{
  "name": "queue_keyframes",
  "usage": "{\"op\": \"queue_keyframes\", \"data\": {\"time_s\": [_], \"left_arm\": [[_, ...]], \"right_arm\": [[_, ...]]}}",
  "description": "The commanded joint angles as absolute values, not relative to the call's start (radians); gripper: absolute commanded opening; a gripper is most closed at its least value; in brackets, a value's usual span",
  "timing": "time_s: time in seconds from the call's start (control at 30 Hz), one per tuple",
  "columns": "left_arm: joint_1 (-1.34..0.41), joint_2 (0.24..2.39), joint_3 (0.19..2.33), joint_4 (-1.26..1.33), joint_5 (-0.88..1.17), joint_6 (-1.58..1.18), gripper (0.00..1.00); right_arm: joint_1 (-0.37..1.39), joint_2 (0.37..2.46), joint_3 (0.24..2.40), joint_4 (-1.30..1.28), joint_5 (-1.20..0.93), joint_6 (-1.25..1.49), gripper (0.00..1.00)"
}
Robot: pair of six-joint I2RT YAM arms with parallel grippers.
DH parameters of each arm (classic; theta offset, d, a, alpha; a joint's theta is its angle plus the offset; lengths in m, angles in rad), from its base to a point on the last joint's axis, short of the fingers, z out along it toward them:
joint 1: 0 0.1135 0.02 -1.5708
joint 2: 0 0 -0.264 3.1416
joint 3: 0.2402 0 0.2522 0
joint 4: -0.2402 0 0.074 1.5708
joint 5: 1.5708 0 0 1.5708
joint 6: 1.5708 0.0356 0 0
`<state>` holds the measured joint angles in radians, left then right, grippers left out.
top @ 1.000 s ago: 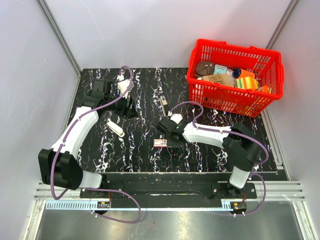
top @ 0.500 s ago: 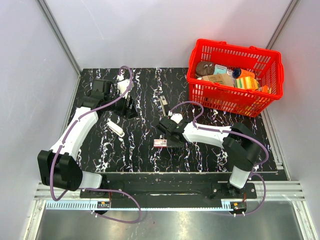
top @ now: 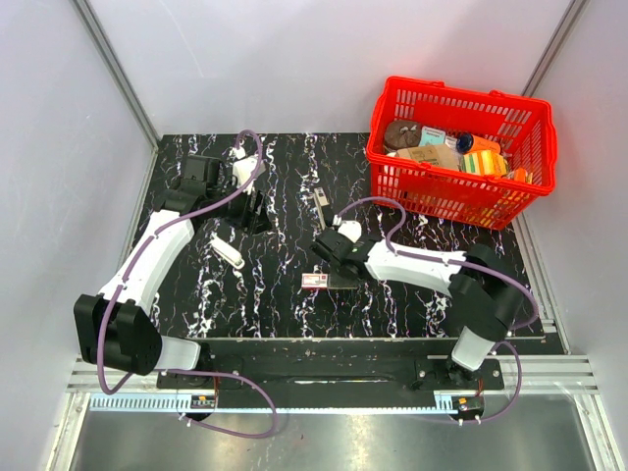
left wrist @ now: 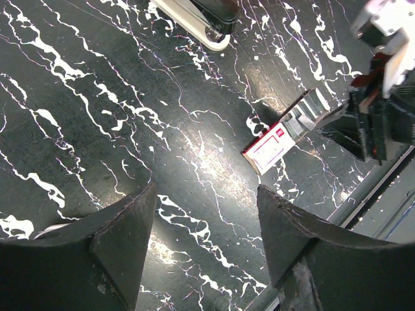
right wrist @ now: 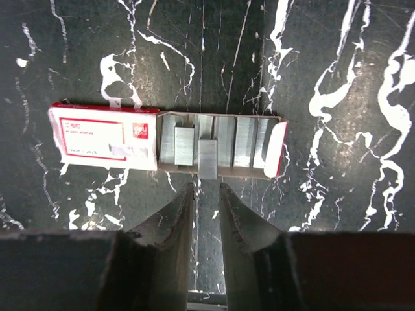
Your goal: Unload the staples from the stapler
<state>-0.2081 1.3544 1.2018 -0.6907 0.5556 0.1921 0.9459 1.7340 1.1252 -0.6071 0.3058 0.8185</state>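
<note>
Staples (top: 321, 203) look like those short grey strips lying in the slid-out tray of the red-and-white box, under the right tool (right wrist: 205, 190). Red-and-white staple box (right wrist: 104, 137) has its tray (right wrist: 275, 149) slid out with short staple strips (right wrist: 233, 141) in it, one poking over the near edge. Right tool's barely open, gripping nothing. Left tool (left wrist: 204, 194) gapes wide, empty. Red basket (top: 446, 201) is stuffed with packages.
</note>
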Motion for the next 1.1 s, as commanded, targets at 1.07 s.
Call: {"op": "queue_keyframes", "data": {"time_s": [1.07], "left_arm": [[-0.218,1.316,1.206,-0.683,0.541,0.218,0.67]], "right_arm": [[0.907,1.74,1.109,-0.58,0.181,0.758,0.06]]}}
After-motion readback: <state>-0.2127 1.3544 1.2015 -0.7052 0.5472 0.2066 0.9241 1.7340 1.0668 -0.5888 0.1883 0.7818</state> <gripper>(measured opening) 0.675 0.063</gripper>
